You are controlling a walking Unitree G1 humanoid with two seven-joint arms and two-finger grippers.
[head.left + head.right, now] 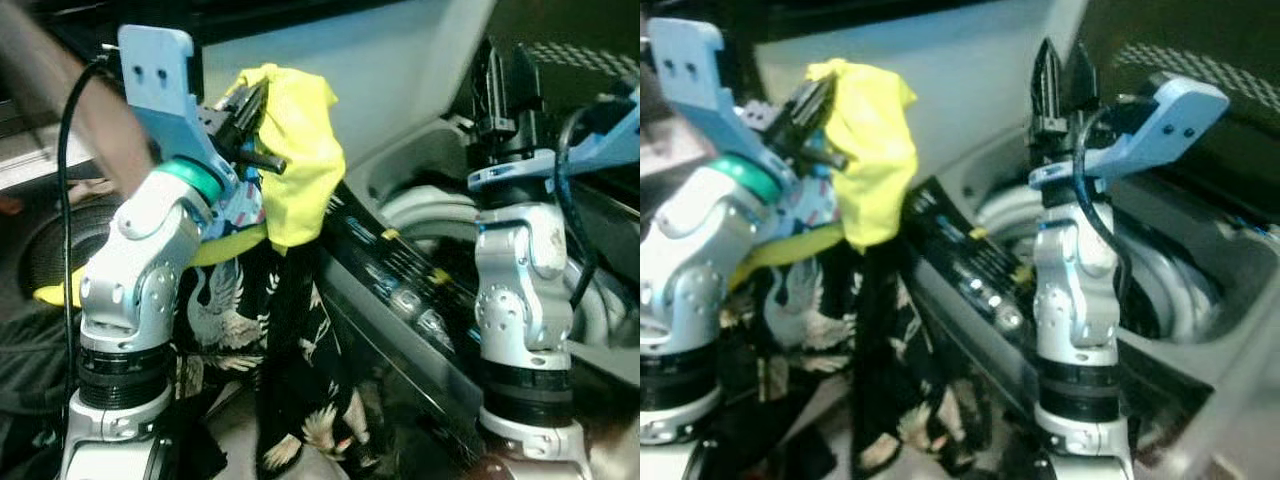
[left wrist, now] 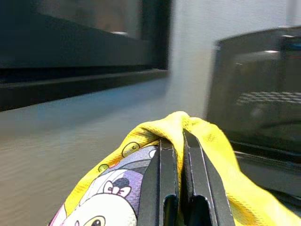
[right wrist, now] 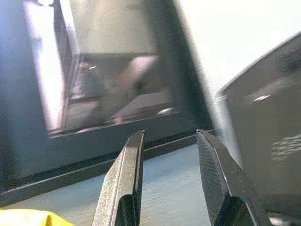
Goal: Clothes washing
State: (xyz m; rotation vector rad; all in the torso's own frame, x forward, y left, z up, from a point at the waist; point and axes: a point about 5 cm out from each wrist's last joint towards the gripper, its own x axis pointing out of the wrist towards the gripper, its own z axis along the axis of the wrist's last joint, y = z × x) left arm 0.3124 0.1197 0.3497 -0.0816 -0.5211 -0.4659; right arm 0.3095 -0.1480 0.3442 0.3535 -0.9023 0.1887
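My left claw [image 1: 245,120] is clamped on the yellow garment [image 1: 295,150] at upper left, a black patterned cloth [image 1: 290,340] hanging below. Both look soft and light, so I judge a bunched fold the best hold. My right claw [image 1: 1060,80] stands apart, empty, above the washing machine [image 1: 1160,290].

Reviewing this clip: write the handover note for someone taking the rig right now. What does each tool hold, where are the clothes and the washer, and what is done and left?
Left tool: shut on a yellow garment, held up beside the washing machine.
A black garment with white bird print hangs below it, in front of the machine; which tool carries it cannot be told.
Right tool: open, holding nothing, raised over the washing machine.
Washer: lid up, drum open to the robot's right.
Done: clothes lifted.
Left: swing the left arm over the drum, release, then probably load the rest and close the lid.
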